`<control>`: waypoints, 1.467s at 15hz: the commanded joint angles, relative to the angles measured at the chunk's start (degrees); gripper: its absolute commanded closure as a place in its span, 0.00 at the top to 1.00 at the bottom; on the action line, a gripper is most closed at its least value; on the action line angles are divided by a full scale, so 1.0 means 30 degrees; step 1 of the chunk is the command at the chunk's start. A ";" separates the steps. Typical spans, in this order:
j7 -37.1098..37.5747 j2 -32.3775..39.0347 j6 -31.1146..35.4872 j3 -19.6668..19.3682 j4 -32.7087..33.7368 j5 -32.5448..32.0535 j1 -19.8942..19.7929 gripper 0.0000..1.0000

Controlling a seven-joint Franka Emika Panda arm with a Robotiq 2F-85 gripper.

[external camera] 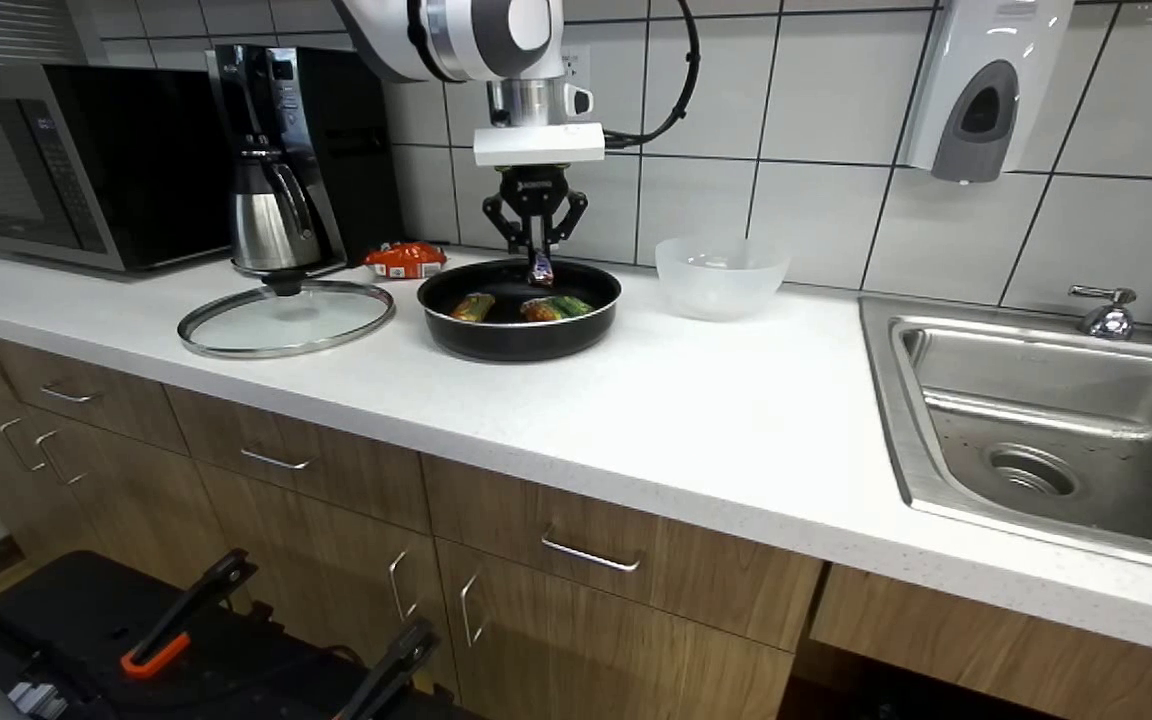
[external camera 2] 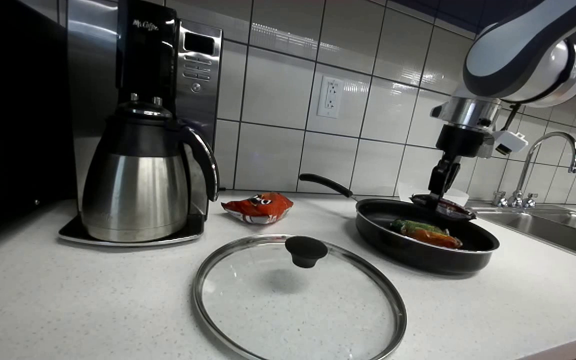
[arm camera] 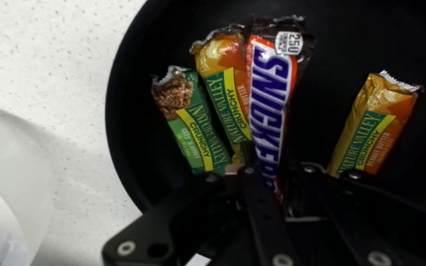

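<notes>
In the wrist view we see the gripper pinching the Snickers, whose near end the jaws hide; below, three granola bars lie partly covered in the pan, and we get only a slice of the bowl

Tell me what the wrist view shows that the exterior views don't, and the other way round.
Only the wrist view: lettering you can read on the chocolate bar and the granola bars.

Only the exterior views: among other things, the glass lid, the coffee maker, the red packet, the sink and the robot's arm.

Both: the gripper closed on the chocolate bar, over the black pan with the granola bars in it, and the pale bowl standing apart from the pan on the white counter.
</notes>
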 commanded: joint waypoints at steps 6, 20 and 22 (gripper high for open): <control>-0.2049 0.0830 -0.1665 0.0942 0.0764 -0.0227 0.0358 0.04; -0.2364 0.2701 -0.2260 0.0897 0.2023 -0.0921 0.0513 0.04; -0.2334 0.2668 -0.2271 0.0899 0.2078 -0.1083 0.0557 0.43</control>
